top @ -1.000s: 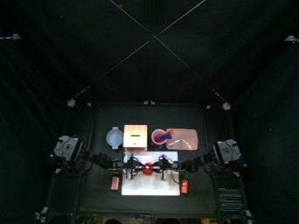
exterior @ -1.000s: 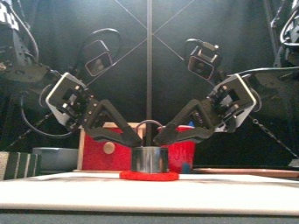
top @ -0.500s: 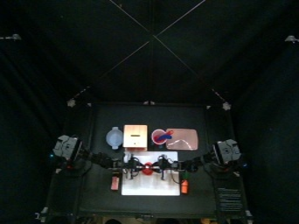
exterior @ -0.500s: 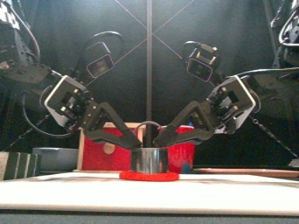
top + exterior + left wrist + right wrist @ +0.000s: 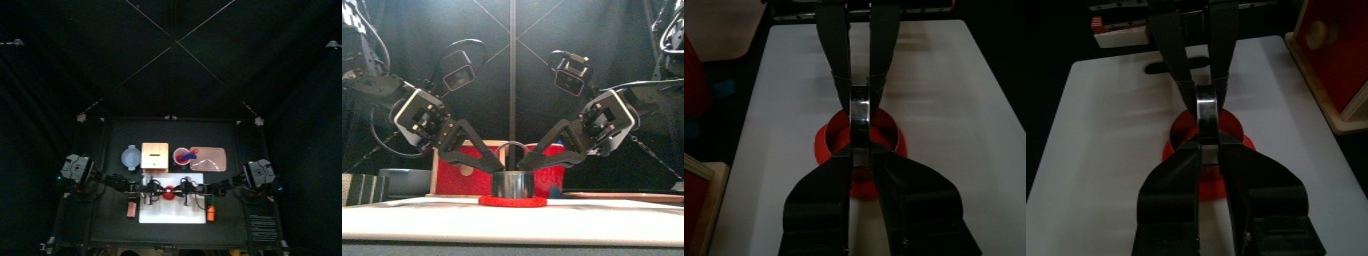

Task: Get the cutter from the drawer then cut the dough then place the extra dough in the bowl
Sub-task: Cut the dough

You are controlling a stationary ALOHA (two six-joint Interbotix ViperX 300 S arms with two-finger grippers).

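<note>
The top camera looks down from high and far on the bench (image 5: 123,132). The front camera sits level at its front edge, close. The 2 wrist cameras face each other; all 4 share the cutter (image 5: 512,186).

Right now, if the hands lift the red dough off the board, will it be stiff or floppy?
Probably floppy: the red dough lies thin and flat on the white board. It may cling to the metal cutter standing in it, and could tear.

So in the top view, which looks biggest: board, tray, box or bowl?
Largest to smallest: board, tray, box, bowl. Box and bowl look close, so that last pair is unsure.
</note>
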